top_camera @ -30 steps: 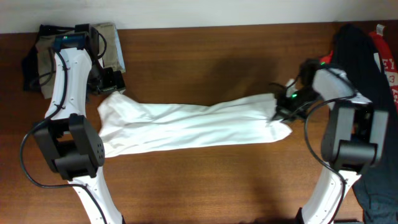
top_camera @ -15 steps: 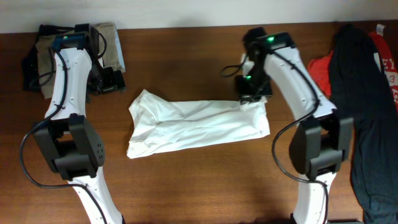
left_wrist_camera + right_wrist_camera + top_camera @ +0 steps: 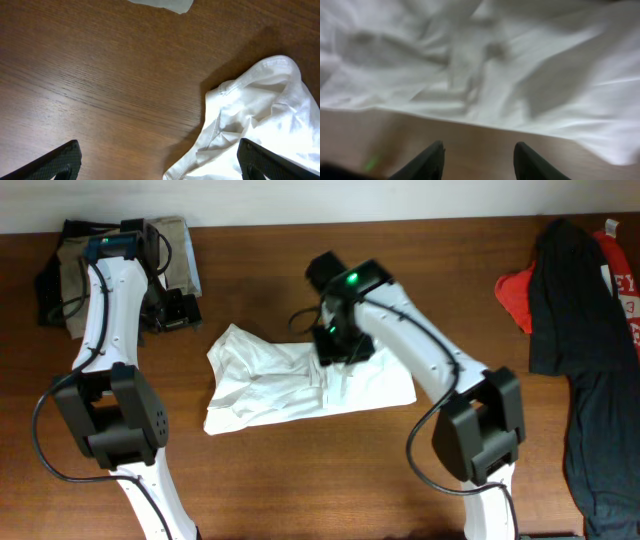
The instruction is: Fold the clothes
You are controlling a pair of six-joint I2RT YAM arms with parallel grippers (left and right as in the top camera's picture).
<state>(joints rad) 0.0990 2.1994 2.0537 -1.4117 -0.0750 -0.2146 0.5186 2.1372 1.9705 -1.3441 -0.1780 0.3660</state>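
Right jaws apart, blurry, over T-shirt (image 3: 485, 65)

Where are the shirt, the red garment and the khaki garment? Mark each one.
Shirt (image 3: 270, 385): overhead view, middle of the crumpled white cloth.
Red garment (image 3: 514, 290): overhead view, its wide left part.
Khaki garment (image 3: 184, 252): overhead view, its right edge.

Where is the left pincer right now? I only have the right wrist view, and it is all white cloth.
Observer: The left pincer hangs open near the table's far left corner, apart from the white T-shirt.
Operator: Does the shirt lie flat?
Observer: No, it lies mid-table as a short, wrinkled band.
Operator: Anything else to fold?
Observer: A black garment and a red garment lie at the right edge.
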